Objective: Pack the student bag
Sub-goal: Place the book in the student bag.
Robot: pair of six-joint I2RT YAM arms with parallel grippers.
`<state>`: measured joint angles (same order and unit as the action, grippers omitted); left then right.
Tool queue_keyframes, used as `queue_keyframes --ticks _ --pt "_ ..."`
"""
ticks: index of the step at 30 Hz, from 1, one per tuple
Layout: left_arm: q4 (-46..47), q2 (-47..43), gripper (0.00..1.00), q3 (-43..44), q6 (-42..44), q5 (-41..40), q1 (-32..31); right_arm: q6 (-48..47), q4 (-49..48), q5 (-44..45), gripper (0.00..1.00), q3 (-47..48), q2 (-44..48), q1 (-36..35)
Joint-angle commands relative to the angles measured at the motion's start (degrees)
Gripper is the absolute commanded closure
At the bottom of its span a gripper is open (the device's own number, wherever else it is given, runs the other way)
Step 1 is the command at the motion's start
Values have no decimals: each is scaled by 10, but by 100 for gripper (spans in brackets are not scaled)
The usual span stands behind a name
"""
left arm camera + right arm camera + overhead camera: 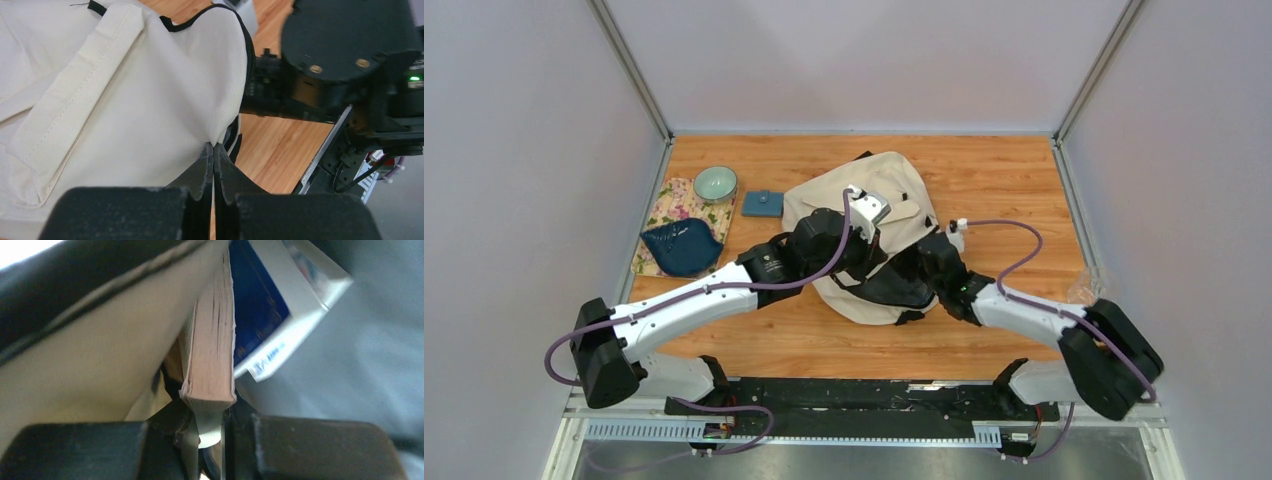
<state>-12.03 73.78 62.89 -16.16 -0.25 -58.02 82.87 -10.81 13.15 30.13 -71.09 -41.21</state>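
Note:
The cream student bag lies in the middle of the table with its dark opening facing the arms. My left gripper is shut on the cream fabric at the rim of the opening; in the left wrist view the fingertips pinch the edge of the bag. My right gripper reaches into the opening. In the right wrist view it is shut on a book with pinkish page edges, inside the bag's cream lining. A blue and white book or box lies against the book.
A small blue pouch, a pale green round bowl and a dark blue dish on a floral cloth sit at the left. Clear plastic lies at the right edge. The right arm's black body is close to my left gripper.

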Motion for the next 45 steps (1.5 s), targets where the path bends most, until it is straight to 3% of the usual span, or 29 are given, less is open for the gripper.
queue_keyframes --ticks 1,2,3,6,9,12,18,23,30,33,45 --pt "54 -33 100 3 -25 26 -6 -7 -140 -41 99 36 -97 19" --pt "54 -34 100 -1 -25 25 -6 -9 -141 -49 93 41 -115 18" --pt "54 -37 100 -5 -26 23 -6 -18 -115 -64 79 52 -121 18" --pt "61 -45 100 -20 -30 14 -6 -36 -101 -76 54 42 -124 17" --pt "62 -45 100 -25 -31 14 -6 -52 -94 -86 42 -5 -93 17" --pt "63 -43 100 -26 -31 13 -6 -89 -75 -93 36 -44 -39 15" --pt "68 -34 100 -25 -37 23 -6 -148 28 -96 34 -66 69 11" --pt "67 -36 100 -28 -41 19 -6 -148 47 -93 47 -96 147 10" --pt "67 -42 100 -37 -48 15 -6 -149 62 -83 90 -69 128 10" --pt "61 -45 100 -38 -50 11 -5 -148 46 -89 100 -43 83 11" --pt "72 -54 100 -51 -62 27 -6 -119 -23 -10 100 112 -135 15"
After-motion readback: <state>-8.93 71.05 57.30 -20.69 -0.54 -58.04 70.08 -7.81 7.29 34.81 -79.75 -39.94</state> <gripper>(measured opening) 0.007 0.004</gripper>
